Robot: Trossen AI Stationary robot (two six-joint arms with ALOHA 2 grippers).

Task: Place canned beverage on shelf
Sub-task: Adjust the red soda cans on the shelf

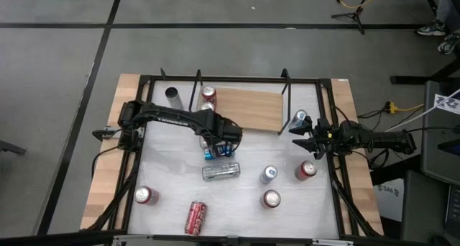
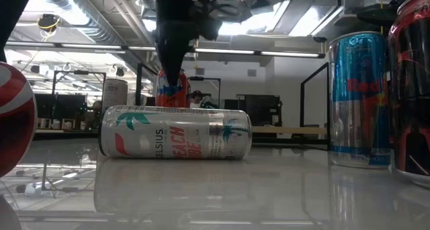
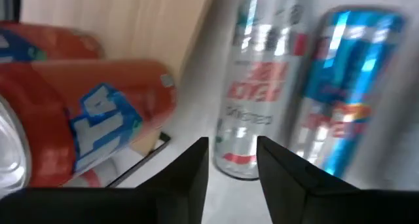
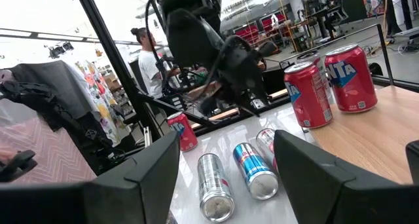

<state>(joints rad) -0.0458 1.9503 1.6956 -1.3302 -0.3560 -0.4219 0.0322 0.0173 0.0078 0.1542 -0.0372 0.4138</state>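
Observation:
The wooden shelf (image 1: 251, 109) lies at the table's far middle, with two orange-red cans (image 1: 208, 95) (image 3: 98, 112) upright on its left end. My left gripper (image 1: 218, 144) (image 3: 234, 165) points steeply down just off the shelf's near left corner, open by a narrow gap with nothing between its fingers. A blue can (image 1: 210, 154) shows under its near side. A silver can (image 1: 221, 172) (image 2: 175, 132) lies on its side just nearer. The left wrist view shows another silver can (image 3: 258, 80) beside a blue can (image 3: 347, 86). My right gripper (image 1: 300, 137) (image 4: 226, 165) waits open at the right edge.
Several more cans stand about: blue (image 1: 268, 175), red (image 1: 306, 170) (image 1: 271, 198) (image 1: 146, 196), dark (image 1: 172, 95), and blue (image 1: 300, 118) beside my right gripper. A red can (image 1: 195, 217) lies at the near edge. A black frame (image 1: 330, 102) rings the table. A person (image 4: 152, 67) stands beyond it.

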